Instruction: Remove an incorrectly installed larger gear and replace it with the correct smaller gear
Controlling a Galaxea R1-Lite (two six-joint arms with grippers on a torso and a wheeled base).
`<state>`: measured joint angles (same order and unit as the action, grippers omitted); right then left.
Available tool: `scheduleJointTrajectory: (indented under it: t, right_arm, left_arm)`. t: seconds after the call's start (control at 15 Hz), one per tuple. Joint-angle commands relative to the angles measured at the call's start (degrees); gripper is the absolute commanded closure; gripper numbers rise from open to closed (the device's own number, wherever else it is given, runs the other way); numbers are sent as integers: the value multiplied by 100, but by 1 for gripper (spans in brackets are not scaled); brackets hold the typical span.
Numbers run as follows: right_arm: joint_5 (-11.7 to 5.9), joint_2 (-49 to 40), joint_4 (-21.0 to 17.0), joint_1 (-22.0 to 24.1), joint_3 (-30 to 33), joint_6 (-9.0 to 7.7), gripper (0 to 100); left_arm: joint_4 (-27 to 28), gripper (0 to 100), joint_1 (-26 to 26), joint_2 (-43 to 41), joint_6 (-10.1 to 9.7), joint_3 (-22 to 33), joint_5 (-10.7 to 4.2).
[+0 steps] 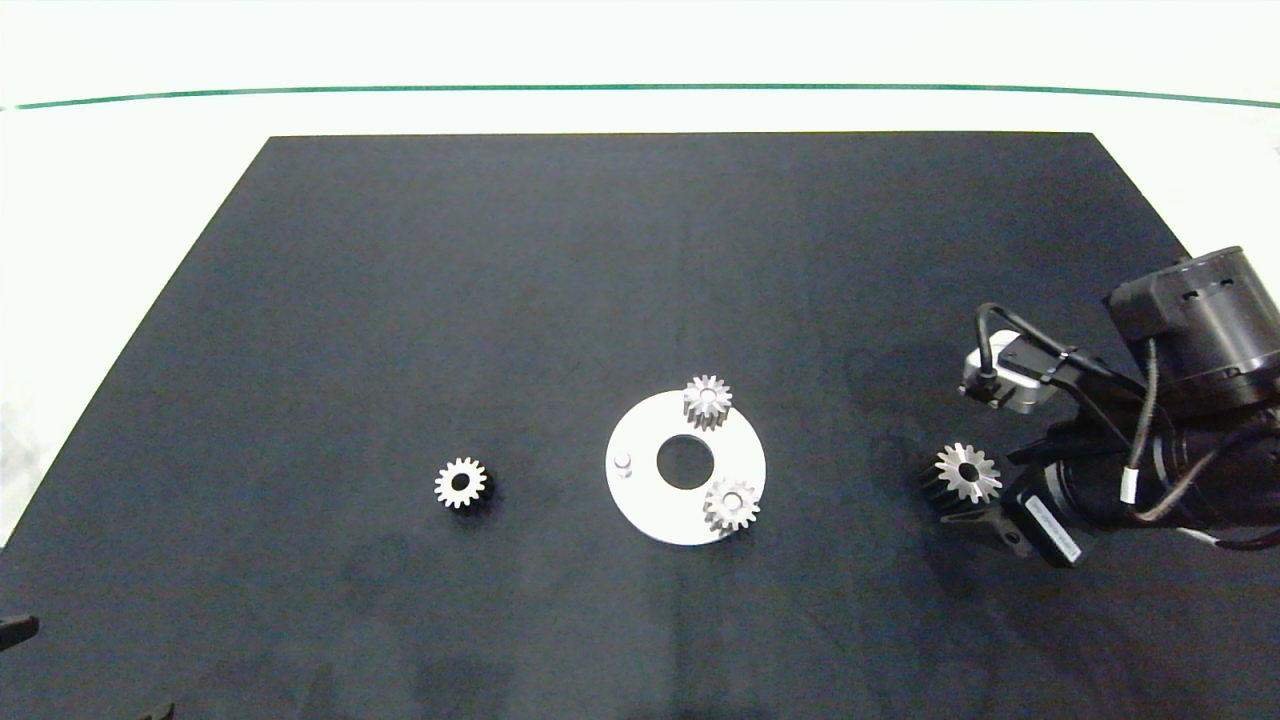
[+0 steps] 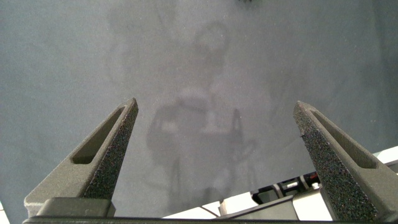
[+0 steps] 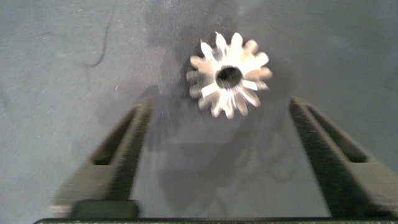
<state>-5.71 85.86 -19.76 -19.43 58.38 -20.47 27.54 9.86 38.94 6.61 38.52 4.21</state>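
Larger gear (image 1: 966, 472) sits on the desk (image 1: 400, 300) right of the round plate (image 1: 640, 500), off its peg; right claw (image 3: 227, 155) spread, not touching it. Smaller gear (image 1: 461, 483) lies left of the plate: rigid metal, likely slippery, so pinch across the teeth. Empty peg (image 1: 623, 461) is unobstructed; two mounted gears (image 1: 707, 401) crowd the plate. Left claw (image 2: 214, 155) spread, parked.

— Where does the head camera sit?
— High above the black matte table mat (image 1: 500, 300), looking down, far off.
— And the wrists?
— Each looks close along its own fingers at the mat; the right shares the star-toothed silver larger gear (image 3: 229, 74) (image 1: 967, 472) with the overhead.
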Motion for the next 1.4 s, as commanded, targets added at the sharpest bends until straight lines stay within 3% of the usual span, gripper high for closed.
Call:
scheduleJointTrajectory:
  t: [0.07, 0.2, 0.4, 0.53, 1.2, 1.4]
  right_arm:
    - [-45, -843, -19, 124, -231, -54, 0]
    - [-89, -1282, -37, 317, -231, -36, 0]
    - [61, -1739, -45, 704, -266, 17, 0]
    - [193, -2012, -63, 722, -283, 271, 0]
    - [289, -2451, -54, 722, -503, 315, 0]
    - [289, -2469, -54, 730, -512, 315, 0]
  left_arm:
    - [6, 0, 25, 141, 60, -29, 1]
    - [-64, 0, 42, 343, 245, -108, 1]
    - [-653, 0, 86, 782, 526, -477, 36]
    - [-1181, 0, 112, 1134, 781, -653, 98]
    - [-2886, 0, 262, 2909, 833, -653, 72]
    - [-3237, 0, 517, 3234, 833, -591, -43]
